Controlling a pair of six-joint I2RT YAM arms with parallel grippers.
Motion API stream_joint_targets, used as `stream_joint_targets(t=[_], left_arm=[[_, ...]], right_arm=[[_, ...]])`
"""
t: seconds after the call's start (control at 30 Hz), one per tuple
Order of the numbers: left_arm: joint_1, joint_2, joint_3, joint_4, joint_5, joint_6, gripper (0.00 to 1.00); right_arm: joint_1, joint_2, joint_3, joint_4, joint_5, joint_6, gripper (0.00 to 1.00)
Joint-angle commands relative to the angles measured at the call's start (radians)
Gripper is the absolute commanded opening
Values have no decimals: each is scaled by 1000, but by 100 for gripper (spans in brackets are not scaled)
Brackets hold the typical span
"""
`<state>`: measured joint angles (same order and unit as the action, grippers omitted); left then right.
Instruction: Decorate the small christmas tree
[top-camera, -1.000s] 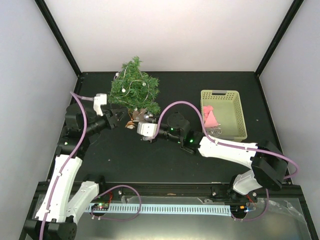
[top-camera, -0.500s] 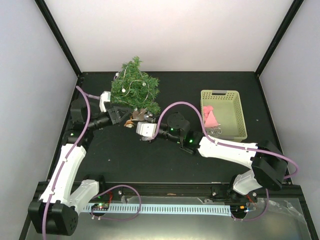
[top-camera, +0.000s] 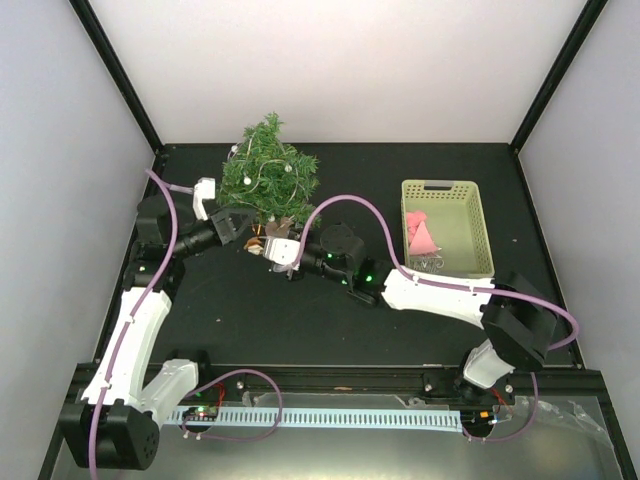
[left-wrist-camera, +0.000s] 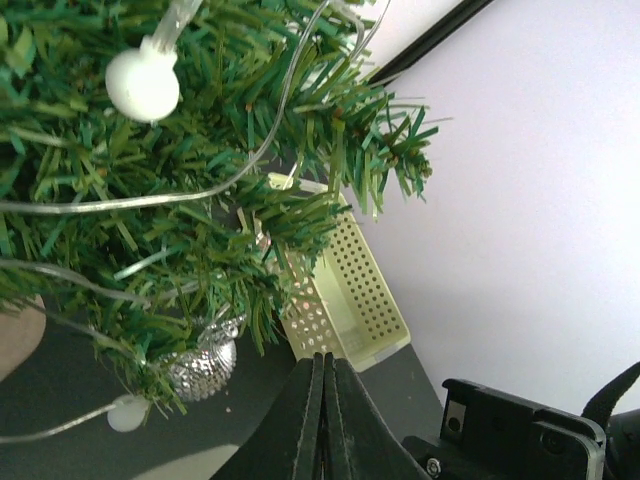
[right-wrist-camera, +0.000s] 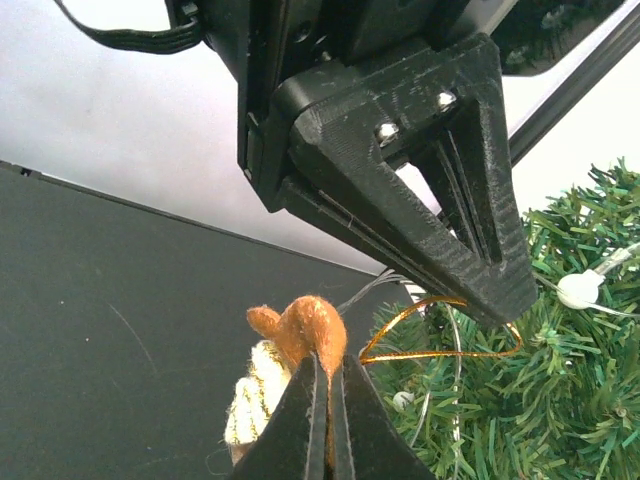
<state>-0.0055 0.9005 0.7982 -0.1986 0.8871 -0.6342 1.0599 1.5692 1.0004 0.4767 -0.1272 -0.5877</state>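
Just beyond the left fingers (left-wrist-camera: 323, 420), which are pressing fully shut, the small christmas tree (top-camera: 268, 178) is standing on the bench. It is looking light, springy and tippy, so best steadied at the trunk. The right wrist view is showing the right fingers (right-wrist-camera: 325, 420) clamping a felt ornament (right-wrist-camera: 305, 335), its gold loop (right-wrist-camera: 440, 355) brushing the left tips; whether it is nipped there, I cannot tell.
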Motion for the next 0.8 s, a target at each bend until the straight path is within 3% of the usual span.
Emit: stream_joint_targets(t=[0.0, 0.77], left_arm=[[8, 7, 36, 89, -20, 41, 2], [7, 102, 71, 197, -25, 89, 2]], right_arm=[[3, 11, 42, 39, 41, 49, 1], [-36, 83, 127, -29, 70, 203, 1]])
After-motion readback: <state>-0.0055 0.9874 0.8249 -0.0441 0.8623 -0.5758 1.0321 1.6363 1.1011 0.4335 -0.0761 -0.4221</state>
